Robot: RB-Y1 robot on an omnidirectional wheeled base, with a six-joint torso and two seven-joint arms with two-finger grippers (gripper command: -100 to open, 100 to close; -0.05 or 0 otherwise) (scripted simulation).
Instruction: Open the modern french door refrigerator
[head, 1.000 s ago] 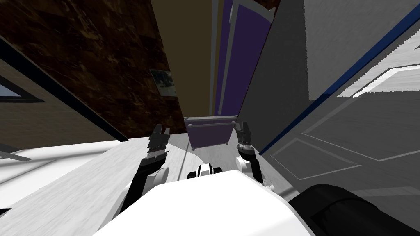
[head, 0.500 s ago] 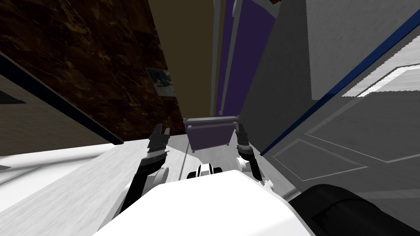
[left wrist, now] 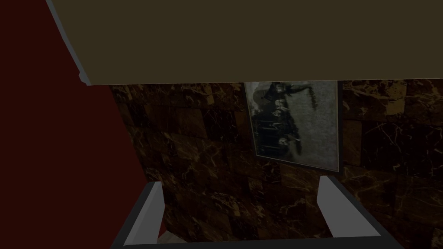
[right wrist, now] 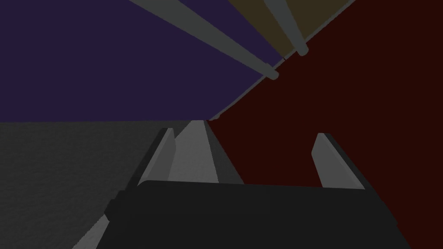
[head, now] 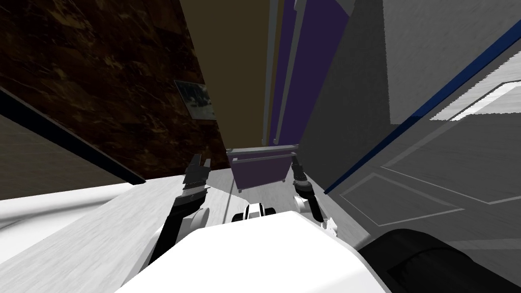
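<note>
The left claw (head: 197, 164) is wide open and holds nothing. The right claw (right wrist: 244, 134) is wide open and empty too, just beside the lower drawer (head: 259, 168) of the purple refrigerator (head: 315, 76). Beyond it, two long grey handles (right wrist: 216, 39) run up the doors.

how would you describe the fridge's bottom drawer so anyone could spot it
Straight ahead stands the tall purple fridge. At its foot is the drawer, a low purple box. Unlike the doors above, whose grey handles run upright, its grey bar handle runs crosswise along its top.
</note>
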